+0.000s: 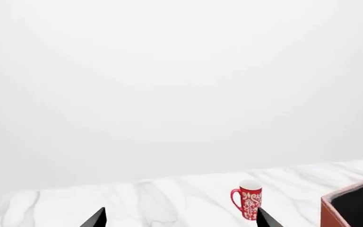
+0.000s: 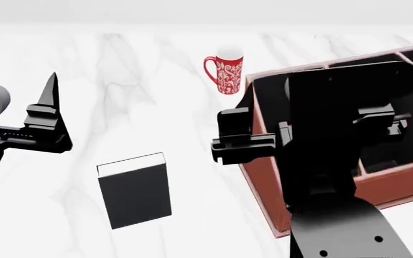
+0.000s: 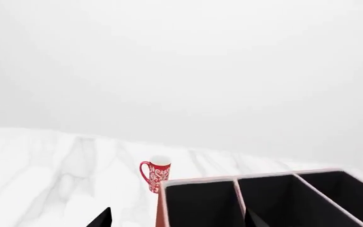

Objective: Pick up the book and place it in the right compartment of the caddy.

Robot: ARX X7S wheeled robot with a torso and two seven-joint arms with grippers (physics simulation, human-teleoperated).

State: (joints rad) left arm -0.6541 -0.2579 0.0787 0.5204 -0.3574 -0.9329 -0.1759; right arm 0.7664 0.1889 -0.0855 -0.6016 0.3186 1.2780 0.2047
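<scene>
Plainly the caddy (image 2: pixel 264 177) fills the head view's right, under the right gripper (image 3: pixel 178 218), fingers apart; the book (image 2: pixel 135 189) stands upright lower left, untouched, left gripper (image 1: pixel 180 218) also spread; a clumsy reach could topple the mug (image 2: pixel 226 68)

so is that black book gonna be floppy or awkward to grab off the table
Probably stiff: the book looks thick, with a flat, hard-looking cover. It stands upright on the marble table, so fingers can close over its top edge. The matte cover probably isn't very slippery, and it cannot roll.
</scene>
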